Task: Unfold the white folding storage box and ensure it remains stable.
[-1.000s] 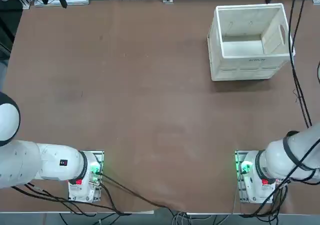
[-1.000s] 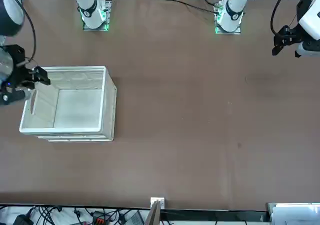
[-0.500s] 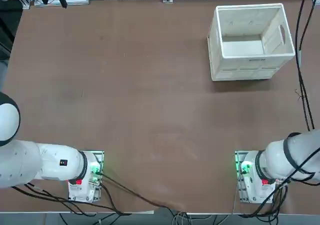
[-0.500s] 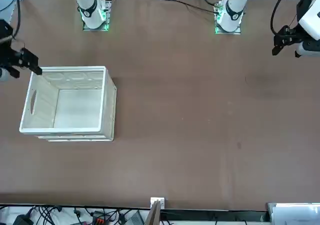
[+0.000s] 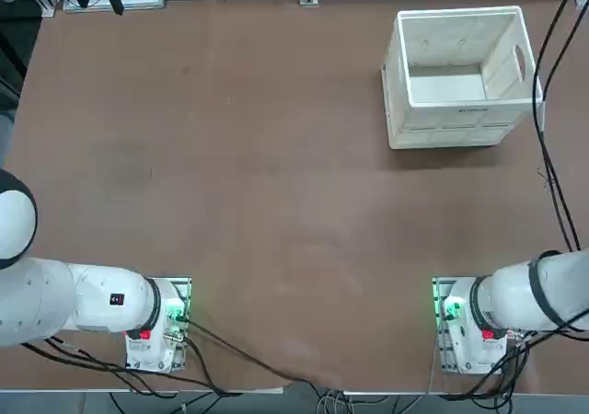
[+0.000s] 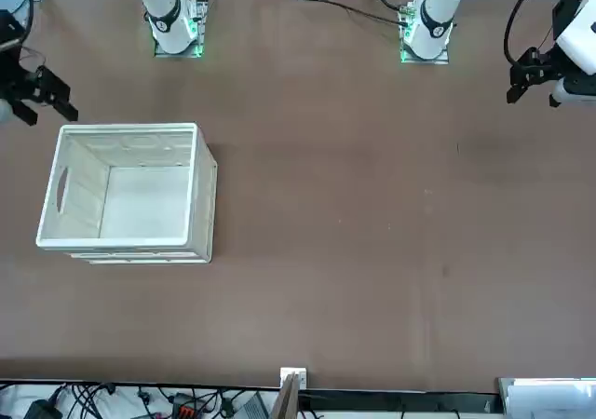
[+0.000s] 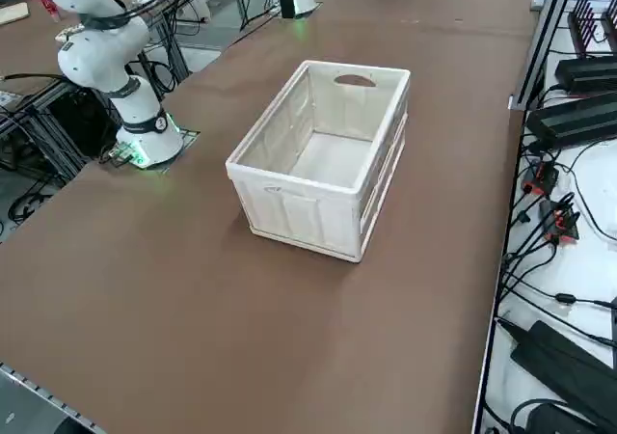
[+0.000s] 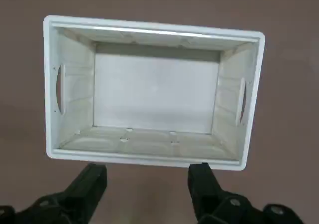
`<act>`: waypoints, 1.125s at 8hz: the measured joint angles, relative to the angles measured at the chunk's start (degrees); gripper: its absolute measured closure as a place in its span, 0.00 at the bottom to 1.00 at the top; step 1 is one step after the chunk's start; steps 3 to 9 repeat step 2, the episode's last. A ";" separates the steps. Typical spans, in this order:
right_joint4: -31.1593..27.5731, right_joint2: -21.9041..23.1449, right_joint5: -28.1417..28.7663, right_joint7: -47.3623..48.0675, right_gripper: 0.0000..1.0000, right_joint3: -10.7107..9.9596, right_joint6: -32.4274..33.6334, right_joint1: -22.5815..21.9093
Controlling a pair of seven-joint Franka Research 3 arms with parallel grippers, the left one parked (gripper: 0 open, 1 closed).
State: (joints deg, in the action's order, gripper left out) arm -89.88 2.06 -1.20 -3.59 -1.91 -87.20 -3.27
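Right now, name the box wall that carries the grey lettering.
The white box's long side wall facing the robot's bases; only it shows lettering.

An open-topped white folding storage box (image 5: 465,124) stands as the lone obstacle on the right stretch of the brown worktop (image 5: 276,175) in the top view, its four raised walls enclosing a hollow open from above. The right gripper (image 6: 52,113), jaws spread wide, hangs near the box's handle-hole end in the front view, with bare worktop visible between its two fingers and past them. Oval handle holes (image 7: 355,81) offer narrow passages through the end walls. Dark cables (image 5: 555,175) run down the box's right side in the top view, overlapping its corner there. Broad bare worktop opens to the box's left.
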 joint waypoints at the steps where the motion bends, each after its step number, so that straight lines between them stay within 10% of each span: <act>1: -1.60 1.47 0.00 0.09 0.00 -0.04 -0.16 -0.41; 9: -2.23 2.21 0.00 0.09 0.00 -0.19 -0.21 -0.79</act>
